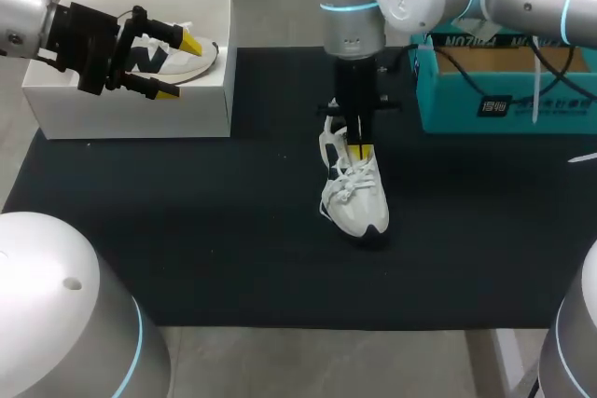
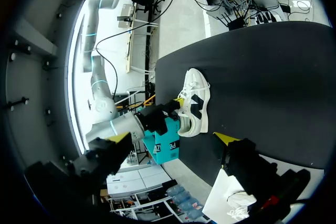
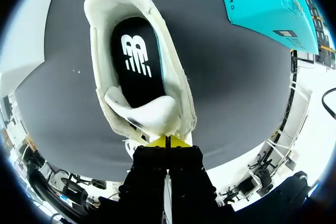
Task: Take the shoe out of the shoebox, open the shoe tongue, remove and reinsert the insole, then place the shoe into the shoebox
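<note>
Pinching tongue (image 3: 144, 113): right tool (image 1: 362, 149) tips together on it. Shoe (image 1: 359, 198) at counter (image 1: 187, 258) centre; shoebox (image 1: 131, 114) at 10 o'clock under left tool (image 1: 177, 67), fingers apart. Risk: unheld shoe lifts or tips when tongue is pulled.

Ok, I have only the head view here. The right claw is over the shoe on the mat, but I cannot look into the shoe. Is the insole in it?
Observer: Yes. The right wrist view shows the black insole lying flat inside the shoe.
Operator: And does the right claw grip anything?
Observer: Its yellow tips are closed together on the edge of the tongue, as far as I can see.
Operator: Is something in the left claw?
Observer: No. In the left wrist view its fingers stand wide apart with nothing between them, and the white shoebox is under one finger.
</note>
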Controlling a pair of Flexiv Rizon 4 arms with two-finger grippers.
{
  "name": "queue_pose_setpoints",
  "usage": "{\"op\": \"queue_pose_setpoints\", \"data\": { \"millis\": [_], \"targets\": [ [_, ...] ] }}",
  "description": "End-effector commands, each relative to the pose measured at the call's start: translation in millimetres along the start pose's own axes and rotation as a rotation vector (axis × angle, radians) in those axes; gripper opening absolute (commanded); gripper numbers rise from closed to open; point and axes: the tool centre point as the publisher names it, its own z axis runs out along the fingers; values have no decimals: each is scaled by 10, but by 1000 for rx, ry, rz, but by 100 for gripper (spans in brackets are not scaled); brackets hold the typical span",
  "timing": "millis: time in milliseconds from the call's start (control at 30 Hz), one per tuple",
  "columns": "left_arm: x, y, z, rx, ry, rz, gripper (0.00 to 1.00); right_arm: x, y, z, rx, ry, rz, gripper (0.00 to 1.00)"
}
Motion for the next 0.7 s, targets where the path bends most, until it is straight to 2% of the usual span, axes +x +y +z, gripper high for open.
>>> {"op": "queue_pose_setpoints", "data": {
  "millis": [33,133,233,333,467,667,700],
  "targets": [
    [-1,11,1,2,4,1,100,19,82,65,5,-6,2,0],
    [-1,11,1,2,4,1,100,13,95,48,-1,-19,1,0],
    [-1,11,1,2,4,1,100,20,28,-99,-39,-34,-7,0],
    [-1,11,1,2,4,1,100,57,-60,-306,-130,-18,-89,0],
    [-1,11,1,2,4,1,100,77,-90,-466,-222,18,-144,0],
    [-1,11,1,2,4,1,100,167,-47,-581,-412,-75,-185,0],
    [-1,11,1,2,4,1,100,167,-47,-581,-412,-75,-185,0]
  ]
}}
